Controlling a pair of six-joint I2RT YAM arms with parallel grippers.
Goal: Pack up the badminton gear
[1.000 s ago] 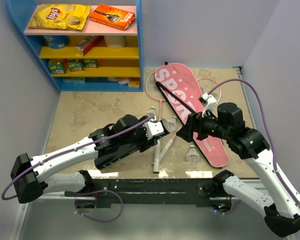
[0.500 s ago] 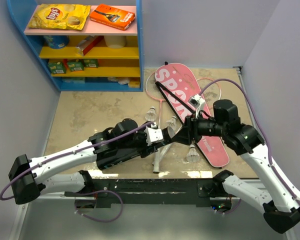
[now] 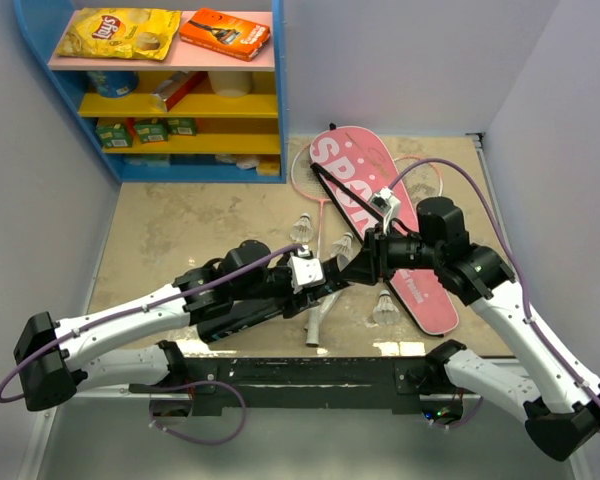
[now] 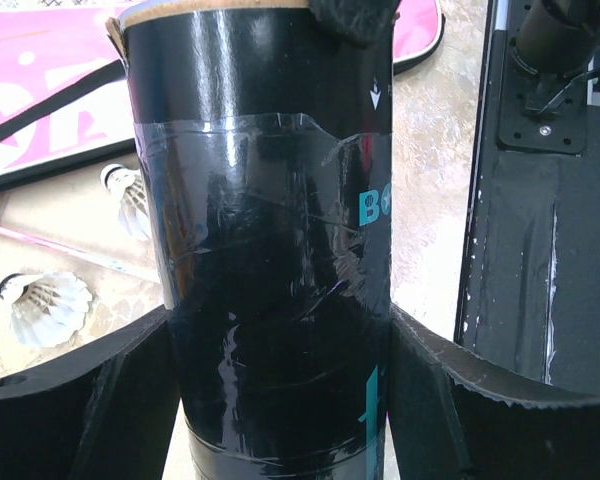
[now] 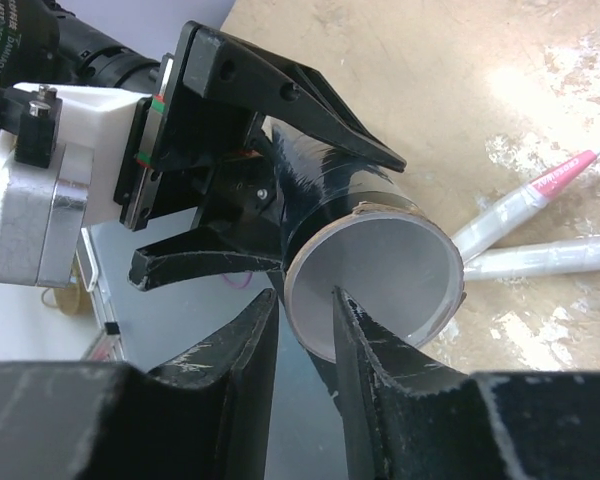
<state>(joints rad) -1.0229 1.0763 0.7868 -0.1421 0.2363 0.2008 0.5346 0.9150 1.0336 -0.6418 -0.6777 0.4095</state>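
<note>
Two robot arms reach inward from the near edge of a beige table [image 3: 180,220] and meet above its middle. The left gripper [image 3: 323,278] holds a long black tube [image 4: 270,250] off the table, its fingers [image 4: 100,400] pressed against opposite sides of the tube's body. The tube is shiny, with clear tape around it and teal lettering.

The right gripper [image 5: 305,295] faces the tube's pale grey round end. Its fingers [image 5: 230,370] are nearly together, one outside the rim and one across the end face. Whether they actually clamp the rim cannot be told.

Under the tube, the white grips of two pink-and-white rackets [image 3: 315,315] lie on the table, with their thin shafts running to the far side. One white feather shuttlecock [image 3: 384,308] sits to the near right, just beside the near end of a pink racket-shaped bag [image 3: 345,165] lettered "SPORT". Two more shuttlecocks [image 3: 303,226] [image 3: 343,243] stand near each other, just past the grippers.

The bag lies at a slant from near right to far centre, with a black strap across it, and the racket heads show from under its far end. At the far left stands a blue shelf unit [image 3: 280,100]. On top of it are a yellow chip packet [image 3: 115,32] and an orange box [image 3: 225,32].
</note>
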